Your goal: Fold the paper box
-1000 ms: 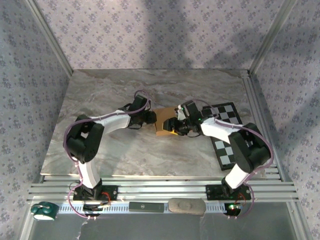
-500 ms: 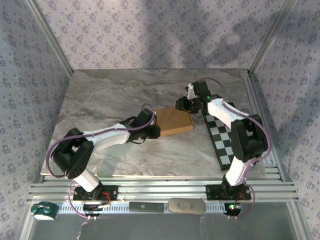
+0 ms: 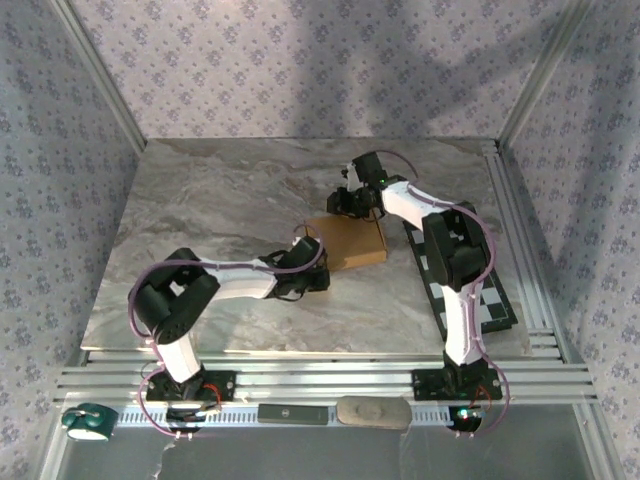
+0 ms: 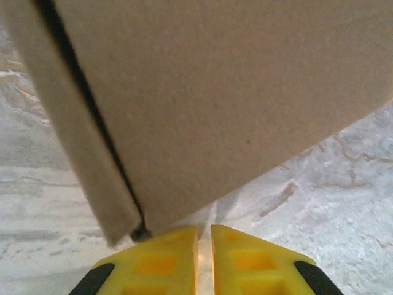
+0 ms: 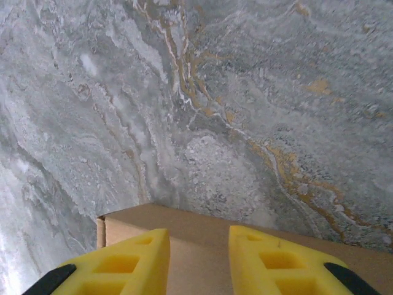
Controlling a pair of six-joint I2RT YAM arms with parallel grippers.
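Observation:
The paper box [image 3: 348,243] is a shallow tan cardboard box lying flat near the middle of the marble table [image 3: 200,200]. My left gripper [image 3: 312,277] sits at its near-left corner. In the left wrist view the yellow fingers [image 4: 178,252] stand shut with only a thin slit and nothing in it, tips [image 4: 204,228] just short of the box [image 4: 215,92]. My right gripper [image 3: 350,200] is at the box's far edge. Its tips [image 5: 199,236] stand open over the box top [image 5: 126,222], holding nothing.
A black-and-white checkered board [image 3: 492,300] lies right of the box, partly under the right arm. On the rail in front of the arm bases are a green roll [image 3: 85,422], a dark bar [image 3: 292,413] and a grey oval [image 3: 373,411]. Patterned walls enclose the table.
The box now lies flat. My left gripper slid to its near-left corner and shut. My right gripper moved left along the far edge, its fingers narrowing.

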